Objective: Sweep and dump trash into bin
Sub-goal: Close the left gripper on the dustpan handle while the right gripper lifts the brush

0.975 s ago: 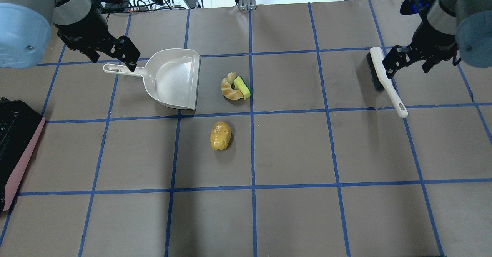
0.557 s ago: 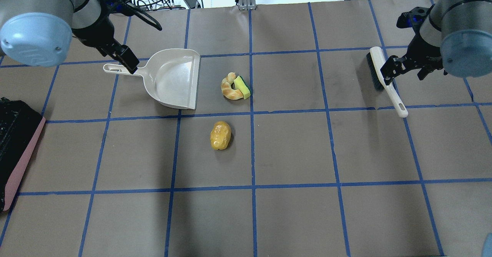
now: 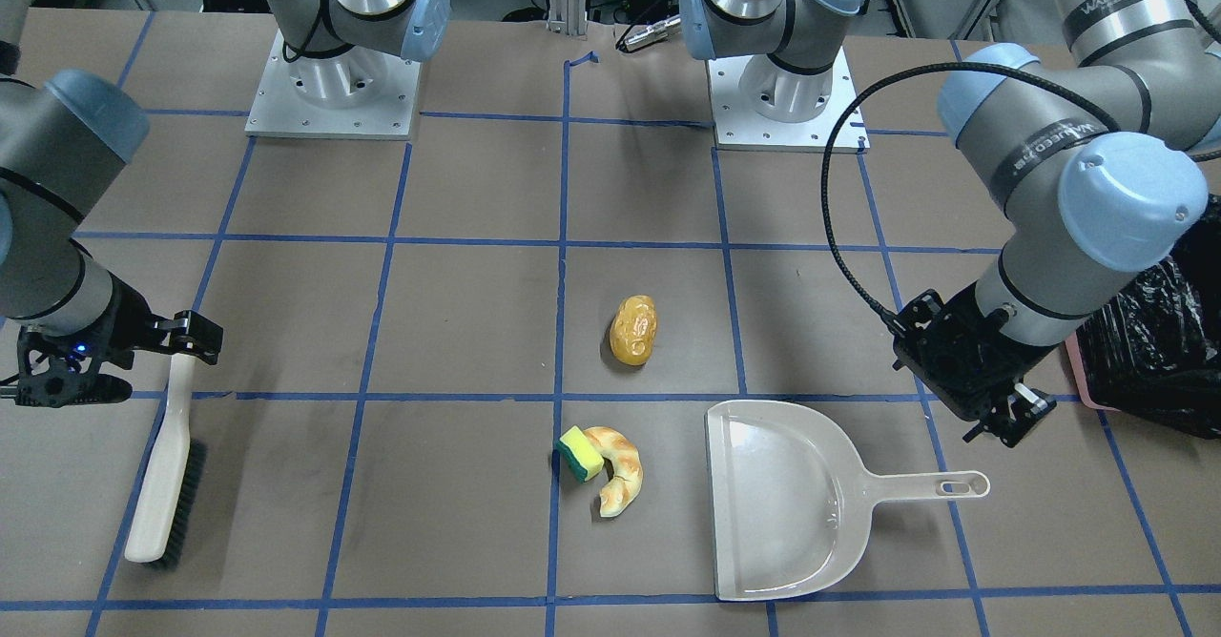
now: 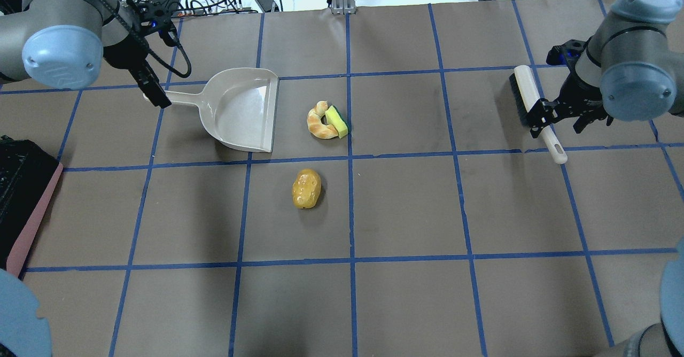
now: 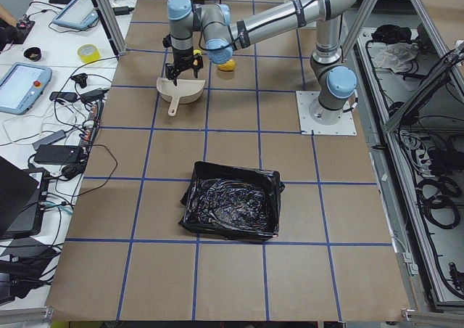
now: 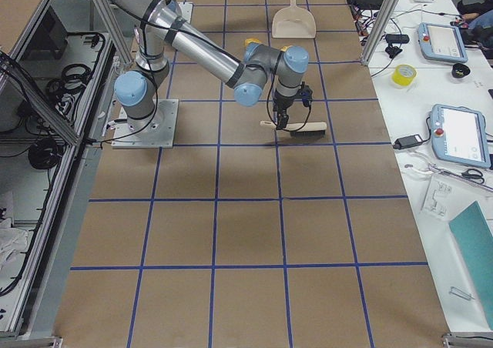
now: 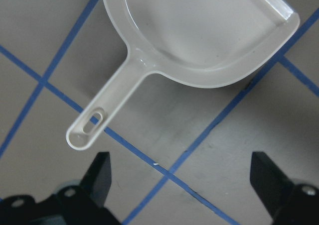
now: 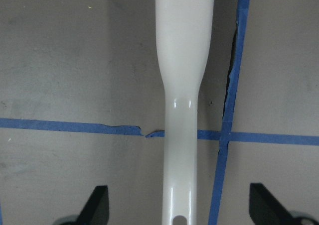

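**Trash** – three pieces, mid-table.
- Potato-like lump (image 4: pixel 306 188): glossy and rounded, probably hard, likely to roll when swept.
- Croissant (image 4: pixel 319 124): curved, likely light, touching the sponge block (image 4: pixel 337 121), which is soft, light and apt to tumble.
- All three are better pushed by bristles than pinched.

**Dustpan** (image 4: pixel 243 108): stiff plastic, mouth facing the croissant. Take it by the slim handle.

**Brush** (image 4: pixel 525 91): well apart, on the right side. Take it by the handle.

**Left gripper** (image 7: pixel 180 170): jaws wide and empty, near the dustpan handle's end, not around it.

**Right gripper** (image 8: pixel 179 195): jaws wide, hovering above the brush handle, not closed.

**Bin** (image 4: pixel 29 218): black-lined, at the table's left end.

**Table** (image 4: pixel 406 207): brown paper with a blue tape grid — flat, seemingly smooth.

**Cables** and tablets lie on benches beyond.
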Controlling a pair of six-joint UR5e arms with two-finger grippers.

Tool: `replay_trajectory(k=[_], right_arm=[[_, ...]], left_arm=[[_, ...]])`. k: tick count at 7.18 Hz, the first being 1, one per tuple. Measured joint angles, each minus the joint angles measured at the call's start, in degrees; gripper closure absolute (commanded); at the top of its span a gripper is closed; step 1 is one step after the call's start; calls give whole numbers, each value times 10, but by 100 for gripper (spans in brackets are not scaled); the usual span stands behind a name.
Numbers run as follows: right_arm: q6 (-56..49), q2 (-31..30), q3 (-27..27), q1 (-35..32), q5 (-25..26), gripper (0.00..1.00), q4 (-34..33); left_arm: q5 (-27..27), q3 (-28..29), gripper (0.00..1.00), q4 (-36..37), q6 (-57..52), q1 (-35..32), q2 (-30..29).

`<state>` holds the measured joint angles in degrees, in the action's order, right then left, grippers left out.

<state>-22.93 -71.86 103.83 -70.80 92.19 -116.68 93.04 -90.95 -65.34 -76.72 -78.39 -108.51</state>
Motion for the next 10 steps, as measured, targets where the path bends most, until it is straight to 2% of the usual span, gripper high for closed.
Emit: replay_trajectory(k=[1, 2, 3, 5, 6, 7, 8, 9, 10], right_arm=[[0, 8, 0, 0, 0, 14, -5], [0, 12, 1, 0, 0, 14, -7], [1, 14, 3, 0, 0, 14, -7], [1, 15, 9, 0, 0, 33, -5], [2, 15, 10, 0, 1, 35, -5], [2, 15, 10, 1, 1, 45, -5], [2, 15, 11, 1, 1, 68, -5], [2, 15, 10, 1, 1, 100, -5], [2, 15, 10, 1, 1, 100, -5]], left_arm=[[1, -2, 4, 34, -98, 4, -19], [1, -1, 4, 54, -158, 5, -34], [1, 1, 5, 63, -183, 6, -43], [0, 22, 5, 79, -197, 6, -68], [0, 34, 5, 86, -203, 6, -84], [0, 38, 6, 88, -207, 6, -97], [0, 39, 6, 88, -210, 6, -107], [1, 36, 6, 86, -211, 6, -114], [2, 34, 7, 84, -211, 6, -117]])
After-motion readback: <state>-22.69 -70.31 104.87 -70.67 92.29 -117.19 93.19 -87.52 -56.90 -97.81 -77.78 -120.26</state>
